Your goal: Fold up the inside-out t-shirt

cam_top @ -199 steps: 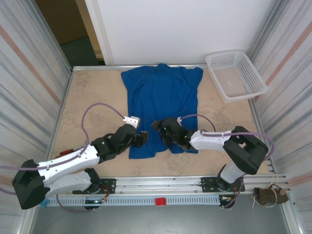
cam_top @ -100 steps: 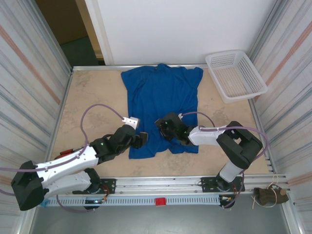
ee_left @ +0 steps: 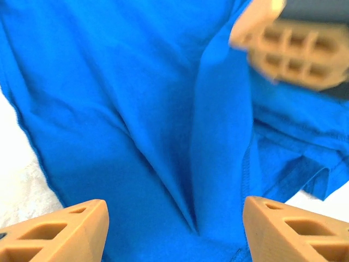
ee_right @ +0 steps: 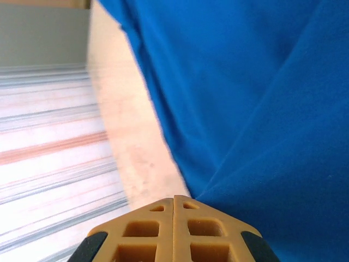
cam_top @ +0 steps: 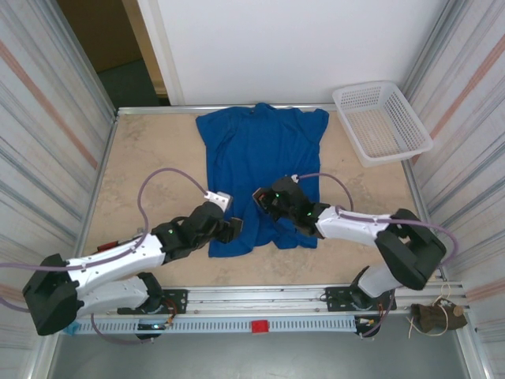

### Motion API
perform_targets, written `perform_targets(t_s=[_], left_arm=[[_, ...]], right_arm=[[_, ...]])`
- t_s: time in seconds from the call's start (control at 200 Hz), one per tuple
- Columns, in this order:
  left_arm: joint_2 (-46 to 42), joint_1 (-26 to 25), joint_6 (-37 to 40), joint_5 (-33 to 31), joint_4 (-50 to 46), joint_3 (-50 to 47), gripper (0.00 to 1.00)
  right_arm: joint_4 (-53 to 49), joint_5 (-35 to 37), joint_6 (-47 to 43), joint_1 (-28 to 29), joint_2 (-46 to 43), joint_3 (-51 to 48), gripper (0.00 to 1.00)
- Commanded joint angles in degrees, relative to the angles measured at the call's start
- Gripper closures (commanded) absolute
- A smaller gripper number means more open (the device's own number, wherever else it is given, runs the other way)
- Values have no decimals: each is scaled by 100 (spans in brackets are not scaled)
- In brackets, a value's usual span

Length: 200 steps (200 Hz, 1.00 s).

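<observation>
The inside-out t-shirt (cam_top: 260,150) is royal blue and lies flat on the table, collar at the far side and hem toward the arms. My right gripper (cam_top: 263,197) holds up its lower middle. In the right wrist view that gripper (ee_right: 174,199) is shut, and creases in the cloth (ee_right: 262,109) run into its tip. My left gripper (cam_top: 235,229) hovers at the shirt's near left hem. Its fingers (ee_left: 60,232) stand open, in the left wrist view (ee_left: 174,218), over a raised fold of cloth (ee_left: 212,136) that leads up to the right gripper's fingers (ee_left: 294,52).
A white lattice basket (cam_top: 349,126) stands at the back right corner. Bare tan table (cam_top: 158,158) lies left of the shirt. Corrugated walls close both sides, and a metal rail (cam_top: 260,296) runs along the near edge.
My right gripper has gone from open to shut on the shirt's lower middle, and its elbow swung right. The left gripper barely moved, still open.
</observation>
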Motion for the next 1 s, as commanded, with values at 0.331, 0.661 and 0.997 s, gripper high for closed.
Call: perform_targets(t_s=[0.331, 0.661, 0.997], left_arm=[[1364, -255, 609, 547, 1058, 601, 32], [2168, -247, 691, 487, 1382, 924, 32], [2467, -19, 670, 533, 1586, 878, 53]], right_arm=[[-565, 437, -419, 160, -734, -200, 100], [-591, 518, -405, 230, -867, -234, 100], [-775, 641, -431, 239, -1255, -279, 100]])
